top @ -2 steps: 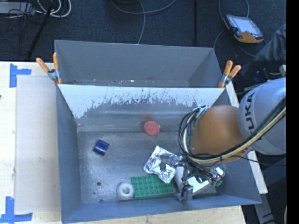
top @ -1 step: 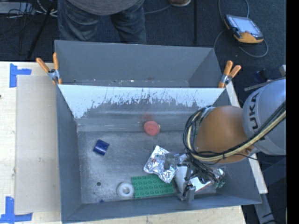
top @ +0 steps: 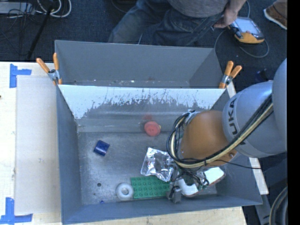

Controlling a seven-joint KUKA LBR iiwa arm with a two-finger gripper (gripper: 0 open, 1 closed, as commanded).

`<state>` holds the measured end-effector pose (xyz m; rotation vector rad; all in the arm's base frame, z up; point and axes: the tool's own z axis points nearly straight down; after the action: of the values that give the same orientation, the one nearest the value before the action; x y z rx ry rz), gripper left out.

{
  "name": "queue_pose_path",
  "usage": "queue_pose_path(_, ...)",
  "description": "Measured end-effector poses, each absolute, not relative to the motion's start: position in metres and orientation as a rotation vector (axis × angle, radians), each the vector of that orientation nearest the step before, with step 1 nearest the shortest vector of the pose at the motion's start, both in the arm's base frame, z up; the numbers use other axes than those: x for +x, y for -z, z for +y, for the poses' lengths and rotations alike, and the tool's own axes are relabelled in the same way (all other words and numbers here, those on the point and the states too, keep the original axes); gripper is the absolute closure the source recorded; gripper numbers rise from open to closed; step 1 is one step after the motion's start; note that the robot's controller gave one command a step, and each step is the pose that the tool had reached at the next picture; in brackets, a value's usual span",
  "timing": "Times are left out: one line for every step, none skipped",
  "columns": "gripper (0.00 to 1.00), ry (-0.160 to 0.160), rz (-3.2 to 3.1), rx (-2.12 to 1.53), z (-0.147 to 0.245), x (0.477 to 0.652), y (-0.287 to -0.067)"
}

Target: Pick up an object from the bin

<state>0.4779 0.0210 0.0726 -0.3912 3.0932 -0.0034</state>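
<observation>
Hand low in the bin's front right corner, by foil and green plate

Bin (top: 65,139): grey metal, sloped walls, floor speckled with dark marks. Few loose things, all well spread apart except those at front right.

Arm (top: 255,121): grey, comes in from the right and bends down over the bin's right half. Orange cover (top: 206,135) on the wrist, looped with black and yellow cables (top: 176,142) on its left side.

Hand (top: 179,191): dark, set low near the front wall, under the orange cover. Whether it is spread or pressed together cannot be told; cables and shadow hide it. Nothing seen pinched in it.

Crumpled foil (top: 157,165): silver wad, just left of the hand and against the cables.

Green studded plate (top: 147,187): flat, brick-toy type, lies along the front wall below the foil. Its right end meets the hand; touching or only beside, cannot tell. Nearest thing to the hand together with the foil.

White piece (top: 213,176): under the wrist, right of the hand; loose thing or robot part, unclear.

Red round piece (top: 152,128): at the foot of the back wall, mid bin, alone.

White ring (top: 124,190): just off the plate's left end.

Blue block (top: 101,147): small, left of centre, alone.
</observation>
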Motion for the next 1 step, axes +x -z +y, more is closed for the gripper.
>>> queue_pose_path(0.00, 0.004, 3.089, -0.391, 0.0208, 0.4794, -0.0732)
